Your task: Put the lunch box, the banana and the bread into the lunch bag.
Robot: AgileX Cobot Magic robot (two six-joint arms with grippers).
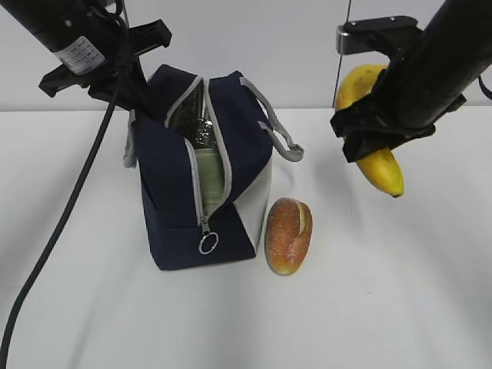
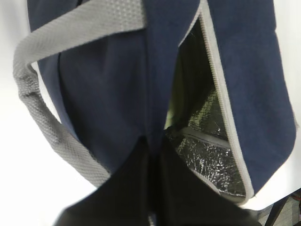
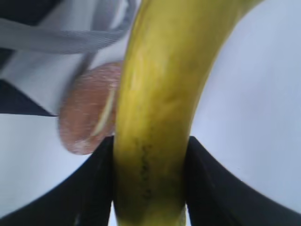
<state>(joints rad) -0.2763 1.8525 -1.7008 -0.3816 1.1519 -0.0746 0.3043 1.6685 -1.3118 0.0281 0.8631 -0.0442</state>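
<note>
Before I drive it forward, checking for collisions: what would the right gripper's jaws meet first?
Likely the bread: past the held banana, the right gripper points at it, though depth is unclear.

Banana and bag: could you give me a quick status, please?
Right gripper shut on banana, airborne. Left gripper pinching lunch bag fabric, mouth open. Bread on table beside bag.

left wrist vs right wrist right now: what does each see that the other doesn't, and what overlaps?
Left wrist only: the silver lining inside the open mouth of the lunch bag, a pale green glimpse deep inside, and the left hand shut on the navy fabric at the edge of the opening.

Right wrist only: the banana clamped between the right hand's fingers, and the bread on the white table below.

Both: the bag's grey strap handle and navy fabric, plus the white table.
</note>
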